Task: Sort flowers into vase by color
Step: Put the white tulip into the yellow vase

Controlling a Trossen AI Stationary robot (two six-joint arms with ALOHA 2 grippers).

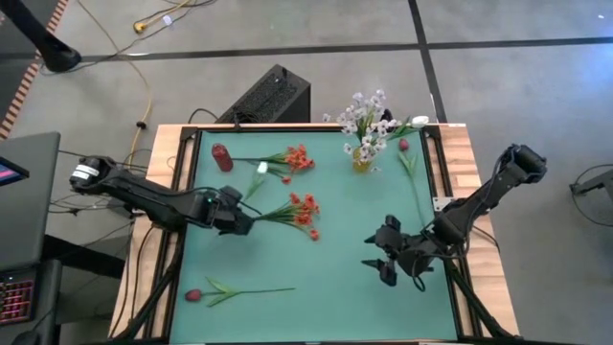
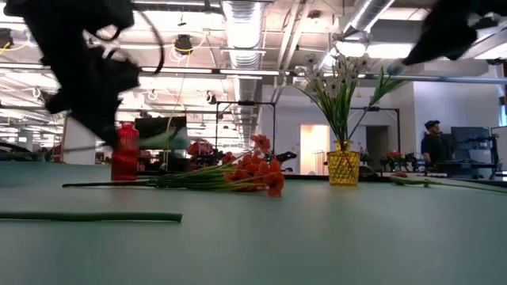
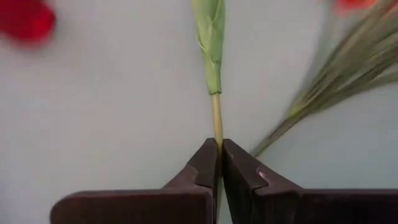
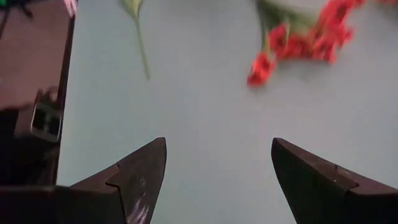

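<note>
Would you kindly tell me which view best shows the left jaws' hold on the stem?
Left wrist view: the left gripper pinches a thin stem close up. The high view shows it small; the low view shows it blurred; the right wrist view misses it.

A robotics lab or workshop in an open industrial hall. The green worktop (image 1: 316,287) stands on a bare concrete floor (image 1: 498,86) marked with dark tape lines, a yellow cable (image 1: 144,77) trailing off toward 11 o'clock. Overhead run exposed ducts (image 2: 242,20) and strip lights; a person (image 2: 432,142) stands among equipment at 3 o'clock.
</note>
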